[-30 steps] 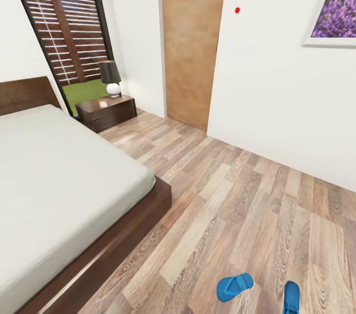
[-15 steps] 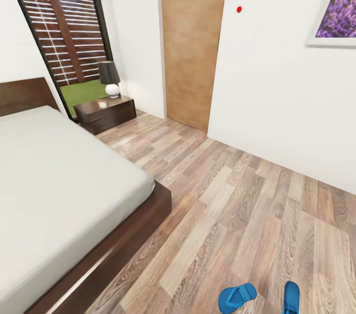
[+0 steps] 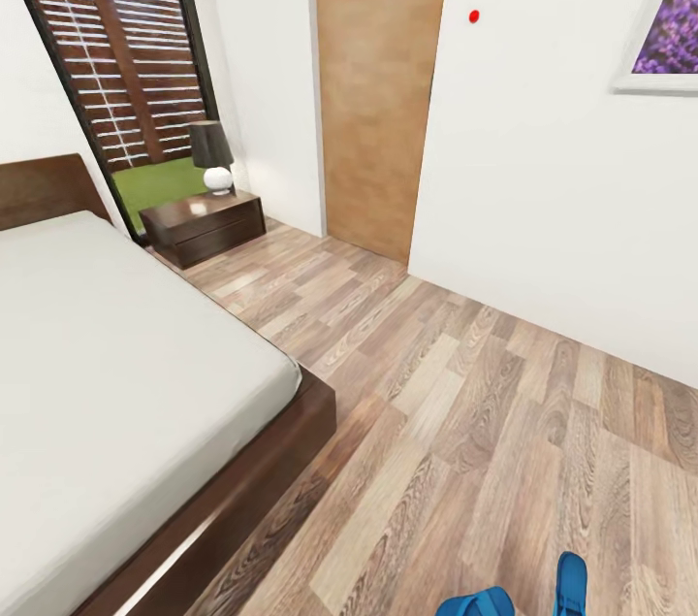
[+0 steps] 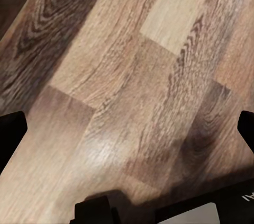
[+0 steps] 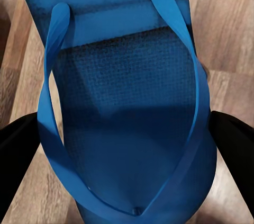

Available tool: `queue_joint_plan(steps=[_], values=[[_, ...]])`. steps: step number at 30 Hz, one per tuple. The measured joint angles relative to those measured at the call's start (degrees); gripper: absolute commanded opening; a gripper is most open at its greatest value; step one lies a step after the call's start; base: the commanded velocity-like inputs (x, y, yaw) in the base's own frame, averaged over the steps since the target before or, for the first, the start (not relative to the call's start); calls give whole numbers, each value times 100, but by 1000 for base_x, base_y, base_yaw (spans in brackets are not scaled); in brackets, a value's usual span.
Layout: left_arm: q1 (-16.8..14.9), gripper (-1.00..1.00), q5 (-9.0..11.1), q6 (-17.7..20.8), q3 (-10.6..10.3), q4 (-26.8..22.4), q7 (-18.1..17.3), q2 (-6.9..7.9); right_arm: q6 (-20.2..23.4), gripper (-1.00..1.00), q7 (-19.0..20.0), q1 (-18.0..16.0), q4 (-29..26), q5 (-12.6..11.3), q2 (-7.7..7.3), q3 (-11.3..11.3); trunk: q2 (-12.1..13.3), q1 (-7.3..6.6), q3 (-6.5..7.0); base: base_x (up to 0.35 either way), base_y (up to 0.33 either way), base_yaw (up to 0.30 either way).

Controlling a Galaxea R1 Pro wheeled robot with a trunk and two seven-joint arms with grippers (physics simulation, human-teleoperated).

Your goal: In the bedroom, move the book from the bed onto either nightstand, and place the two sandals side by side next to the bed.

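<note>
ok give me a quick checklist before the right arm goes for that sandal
1. Sandal lined up with the right gripper: ok, it lies between the two dark fingers in the right wrist view.
2. Right gripper open: no, fingers are closed on either side of the sandal.
3. Fingers touching the sandal: yes.
4. Second sandal located: ok, on the floor beside the first, cut off by the head view's bottom edge.
5. Left gripper free: ok, open over bare floor planks.
6. Floor beside the bed free for placing: ok.
</note>
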Motion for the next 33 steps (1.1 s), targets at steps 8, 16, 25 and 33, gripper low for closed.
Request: queue_joint_plan(steps=[8,16,25,33], values=[[-3,100,0,0,0,1,-1,-5,8,-100,8,0,-12,-3,-3,1,0,0,0,2,0,-70],[-1,100,0,0,0,2,-1,-3,7,-100,9,-1,-17,-4,-2,2,0,0,0,0,0,-270],[-2,100,0,0,0,2,-1,0,2,-100,9,-1,-17,-3,0,3,0,0,0,0,0,-298],[-4,100,0,0,0,2,-1,0,0,-100,9,1,-17,-2,-1,3,0,0,0,0,0,-300]])
